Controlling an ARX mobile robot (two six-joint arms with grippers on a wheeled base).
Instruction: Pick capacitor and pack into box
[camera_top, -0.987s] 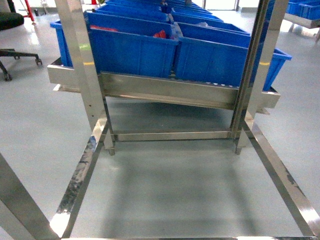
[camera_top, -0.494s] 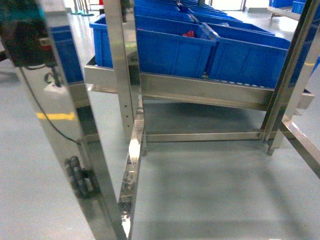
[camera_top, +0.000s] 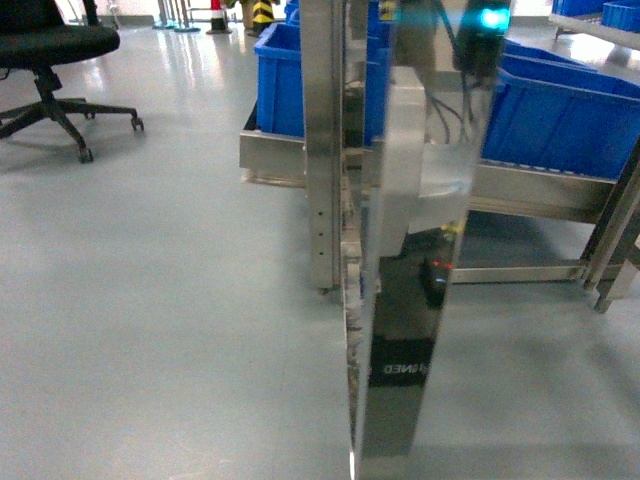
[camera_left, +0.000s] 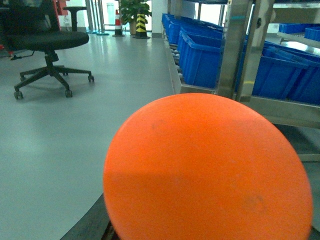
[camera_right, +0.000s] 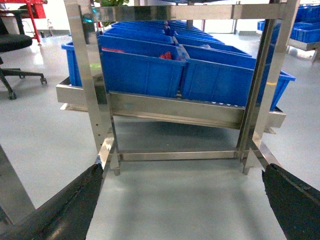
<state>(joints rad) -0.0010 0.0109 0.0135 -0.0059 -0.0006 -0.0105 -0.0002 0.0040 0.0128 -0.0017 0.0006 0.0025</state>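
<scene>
The capacitor fills the lower right of my left wrist view, an orange round face pressed close to the lens with no long axis I can read. It lies right at my left tool, so that arm is the nearer. That tool is clenched on it. My right tool is released and empty, facing the blue bins. The box is nowhere in view
</scene>
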